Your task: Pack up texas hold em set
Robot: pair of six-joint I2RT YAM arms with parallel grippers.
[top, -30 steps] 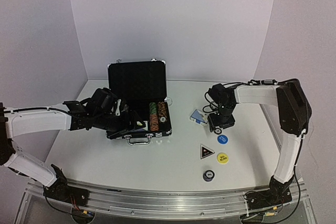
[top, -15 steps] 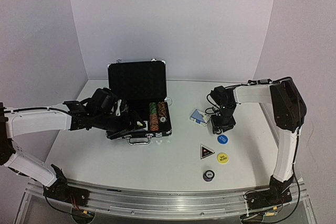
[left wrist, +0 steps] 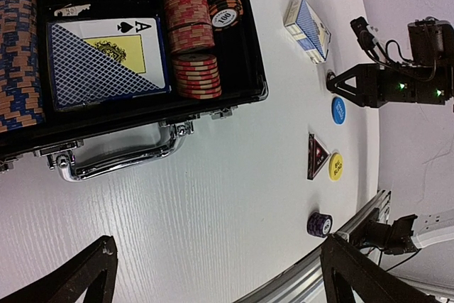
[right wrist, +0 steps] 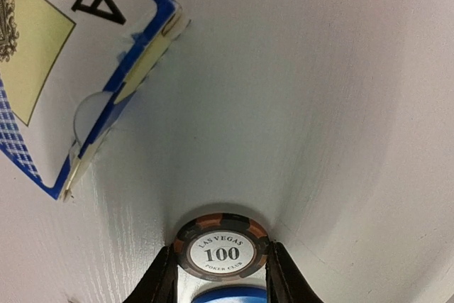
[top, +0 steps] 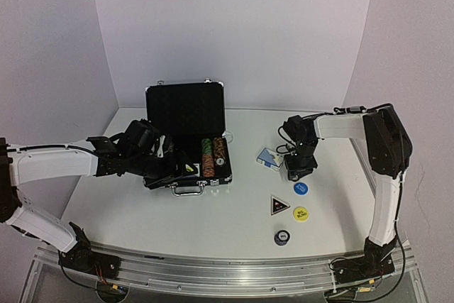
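- Case (top: 186, 111): from above, the left half of its tray is hidden under the left end effector (top: 169, 168) and wrist. In the left wrist view the tray runs off the top and left edges.
- Card deck (right wrist: 50, 62) on the tabletop (right wrist: 319, 104): cut by the left and top edges, right wrist view.
- Blue button (right wrist: 228, 294): a sliver only, below the 100 chip (right wrist: 221, 248), cut by the bottom edge. Contact cannot be told.
- 100 chip: hidden beneath the right end effector (top: 298, 169) from above.
- Yellow button (top: 301, 213): lettering reads "BIG BLIND".
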